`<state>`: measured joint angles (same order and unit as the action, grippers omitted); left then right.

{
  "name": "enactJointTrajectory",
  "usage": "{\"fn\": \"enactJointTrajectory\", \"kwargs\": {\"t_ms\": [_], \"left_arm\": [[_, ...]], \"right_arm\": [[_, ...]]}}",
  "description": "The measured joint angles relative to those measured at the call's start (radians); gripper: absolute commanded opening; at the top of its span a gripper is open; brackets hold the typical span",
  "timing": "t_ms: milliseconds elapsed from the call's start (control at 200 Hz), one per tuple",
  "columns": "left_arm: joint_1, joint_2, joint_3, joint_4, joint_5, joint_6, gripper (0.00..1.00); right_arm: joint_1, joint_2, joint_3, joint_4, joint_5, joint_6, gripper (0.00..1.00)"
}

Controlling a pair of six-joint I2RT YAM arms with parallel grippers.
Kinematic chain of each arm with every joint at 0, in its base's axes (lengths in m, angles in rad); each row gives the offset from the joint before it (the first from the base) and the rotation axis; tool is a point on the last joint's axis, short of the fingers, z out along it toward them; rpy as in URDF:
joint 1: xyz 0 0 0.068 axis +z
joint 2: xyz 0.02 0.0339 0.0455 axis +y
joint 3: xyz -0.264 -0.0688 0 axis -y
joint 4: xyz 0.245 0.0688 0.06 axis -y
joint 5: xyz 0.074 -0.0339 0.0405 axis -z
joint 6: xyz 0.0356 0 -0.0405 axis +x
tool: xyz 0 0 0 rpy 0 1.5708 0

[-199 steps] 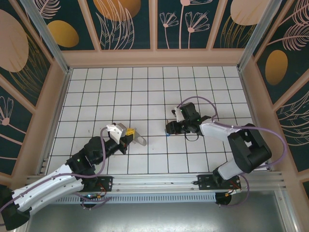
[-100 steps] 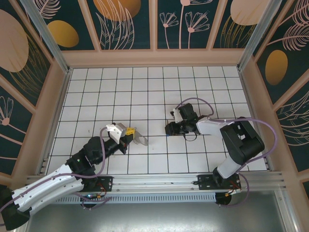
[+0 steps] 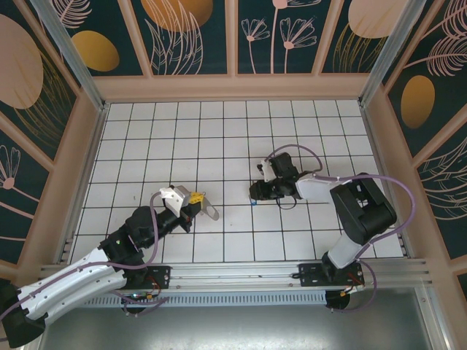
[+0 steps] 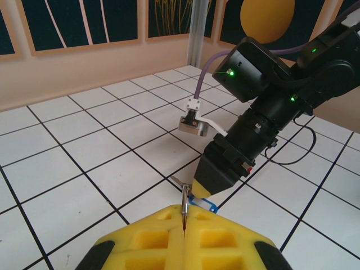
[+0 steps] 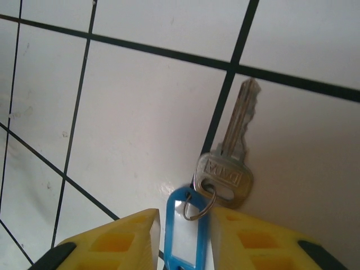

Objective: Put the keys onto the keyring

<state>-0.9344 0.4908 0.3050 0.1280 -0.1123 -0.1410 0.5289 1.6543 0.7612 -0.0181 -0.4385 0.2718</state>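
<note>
While the left arm stretches high over the counter [image 3: 146, 146], left claw [image 4: 184, 218] clamped on the keyring [image 4: 184, 198], the right arm bends sharply, right claw [image 5: 184, 219] tipped down astride the blue tag [image 5: 188, 239] of the key [image 5: 228, 169] lying there; whether it pinches, I cannot tell.

A silver key [image 5: 228, 169] lies flat on the white tiled desk [image 5: 140, 112], its blade along a black grid line. A small wire ring [image 5: 201, 203] through its head links it to a blue plastic tag [image 5: 187, 242], which sits between the parted yellow fingers of the right end effector [image 5: 184, 228]. Nearby, the thin keyring [image 4: 184, 198] stands edge-on, pinched in the left end effector [image 4: 184, 219].
</note>
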Motion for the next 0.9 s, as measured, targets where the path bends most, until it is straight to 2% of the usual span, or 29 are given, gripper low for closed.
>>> {"fn": "enactJointTrajectory", "kwargs": {"t_ms": [295,606,901], "left_arm": [[0.000,0.000,0.000,0.000,-0.001,0.000,0.00],[0.000,-0.007,0.000,0.000,-0.003,0.003,0.00],[0.000,-0.008,0.000,0.000,-0.004,0.007,0.00]], "right_arm": [[0.000,0.044,0.047,0.003,0.005,-0.004,0.27],[0.011,0.079,0.109,-0.061,0.085,-0.046,0.27],[0.061,0.099,0.149,-0.108,0.154,-0.082,0.22]]}}
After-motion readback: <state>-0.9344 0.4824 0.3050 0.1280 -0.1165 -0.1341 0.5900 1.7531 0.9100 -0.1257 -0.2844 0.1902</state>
